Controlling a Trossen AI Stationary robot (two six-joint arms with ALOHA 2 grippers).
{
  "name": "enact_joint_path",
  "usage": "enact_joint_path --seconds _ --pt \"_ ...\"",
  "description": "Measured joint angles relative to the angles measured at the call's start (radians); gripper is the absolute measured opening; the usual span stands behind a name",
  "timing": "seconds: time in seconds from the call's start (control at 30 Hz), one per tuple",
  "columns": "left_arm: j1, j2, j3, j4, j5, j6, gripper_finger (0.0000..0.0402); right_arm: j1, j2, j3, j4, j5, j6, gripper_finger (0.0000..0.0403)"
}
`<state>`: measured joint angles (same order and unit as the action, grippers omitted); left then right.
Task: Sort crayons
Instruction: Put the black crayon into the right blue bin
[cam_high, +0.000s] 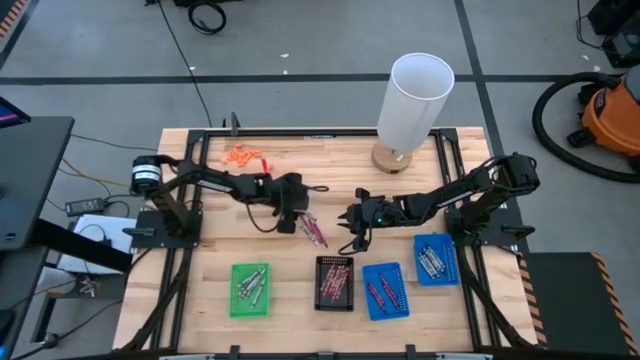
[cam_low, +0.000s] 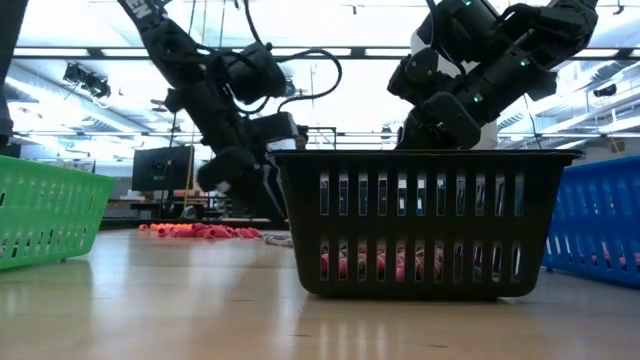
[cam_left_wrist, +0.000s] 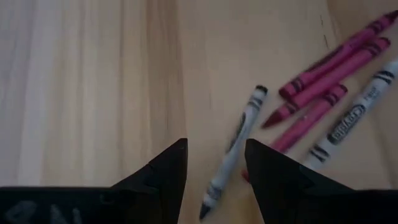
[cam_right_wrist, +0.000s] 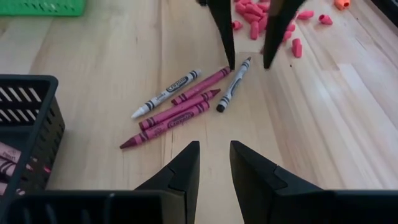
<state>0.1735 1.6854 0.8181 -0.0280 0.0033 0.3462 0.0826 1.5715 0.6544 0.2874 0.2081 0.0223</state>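
Two end effectors hover over the wooden counter (cam_high: 210, 300), both close to a small loose cluster of crayons (cam_high: 314, 231) that lies just behind the black tray (cam_high: 334, 283). The left end effector (cam_left_wrist: 214, 163) points down at that cluster with its fingers apart and nothing between them but one silvery-grey crayon (cam_left_wrist: 233, 151) lying flat on the wood, its lower end running in between the two fingertips; no finger is seen touching it. Beside this crayon lie several pinkish-red crayons (cam_left_wrist: 336, 62) and a second grey one (cam_left_wrist: 351, 115). In the right wrist view the left arm's two fingertips (cam_right_wrist: 227, 34) stand on either side of the grey crayon's tip, at the far edge of the cluster from the black tray.

The right end effector (cam_right_wrist: 214, 158) hangs on the other side of the cluster, nearer the black tray, its fingers a narrow gap apart and empty, aimed toward the crayons without reaching them.

The black tray holds pinkish-red crayons. To its left sits a green tray (cam_high: 250, 290) with grey crayons; to its right a blue tray (cam_high: 385, 290) with reddish ones, and further right another blue tray (cam_high: 436, 260) with grey ones. Well behind the black tray stand a scatter of small orange-pink pieces (cam_high: 243, 156) and a white cylinder (cam_high: 414, 100).
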Motion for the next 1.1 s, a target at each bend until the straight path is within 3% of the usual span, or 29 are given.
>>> enact_joint_path --seconds 0.37,0.5,0.9,1.1 --pt "0.012 0.077 0.015 0.018 0.03 0.042 0.0171 0.0 0.0 0.0 0.001 -0.002 -0.005 0.0098" --pt "0.033 0.08 0.017 0.006 0.088 0.026 0.0166 0.0 0.0 0.0 0.004 -0.003 -0.007 0.0098" --pt "0.053 0.079 0.017 -0.026 0.139 0.014 0.0038 0.0 0.0 0.0 0.004 -0.003 -0.007 0.0098" --pt "0.031 0.073 0.016 -0.029 0.069 0.032 0.0015 0.0 0.0 0.0 0.001 -0.003 -0.007 0.0098"
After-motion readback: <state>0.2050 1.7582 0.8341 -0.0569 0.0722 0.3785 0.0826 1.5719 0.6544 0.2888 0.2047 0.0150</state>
